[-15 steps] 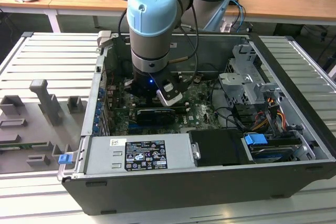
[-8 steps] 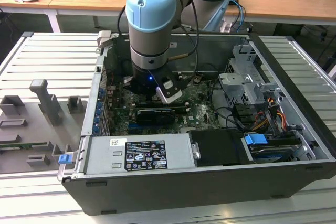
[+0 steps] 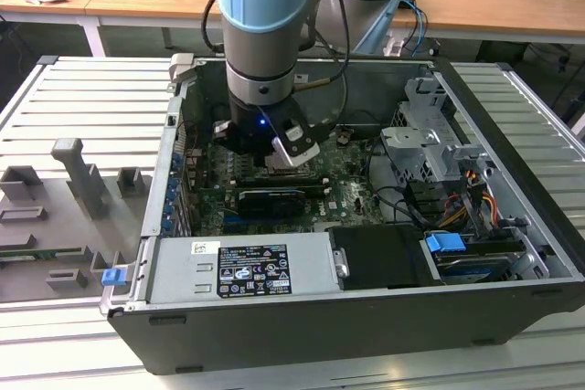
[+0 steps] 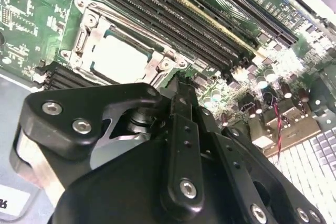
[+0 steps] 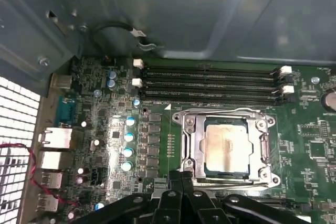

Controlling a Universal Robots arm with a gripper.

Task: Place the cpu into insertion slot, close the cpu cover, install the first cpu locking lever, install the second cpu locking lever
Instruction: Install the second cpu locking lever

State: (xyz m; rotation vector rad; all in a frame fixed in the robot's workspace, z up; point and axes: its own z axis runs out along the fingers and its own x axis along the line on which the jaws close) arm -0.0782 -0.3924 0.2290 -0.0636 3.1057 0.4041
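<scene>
Black linkages and screw heads of the end effector (image 5: 181, 195) are seen closest in both wrist views; its fingers (image 4: 181, 129) are drawn narrow, close together, and nothing is gripped between them. Just beyond the fingertips lies the insertion slot (image 5: 227, 148) — a square socket with a silver metal rim, set into the green motherboard (image 5: 118, 124). The cpu (image 5: 227, 145) is already seated in it, its pale metal face showing through the square window of the cpu cover (image 5: 191, 145), which is lowered flat over the socket. A thin wire locking lever (image 5: 223, 112) is seen running along the far edge of the socket; whether it is latched cannot be told. Beyond the socket, four long black memory slots (image 5: 210, 82) with white end clips are laid side by side, and past them the grey wall of the computer case (image 5: 173, 14) rises.

In the exterior view, the end effector (image 3: 274, 154) is lowered into the open case (image 3: 320, 335), which rests on a ribbed grey surface (image 3: 55, 98). Nearest the camera a silver power supply (image 3: 247, 271) is mounted, with a metal drive cage (image 3: 430, 139) at the exterior view's right — and wooden desks (image 3: 484, 2) stand farthest back.
</scene>
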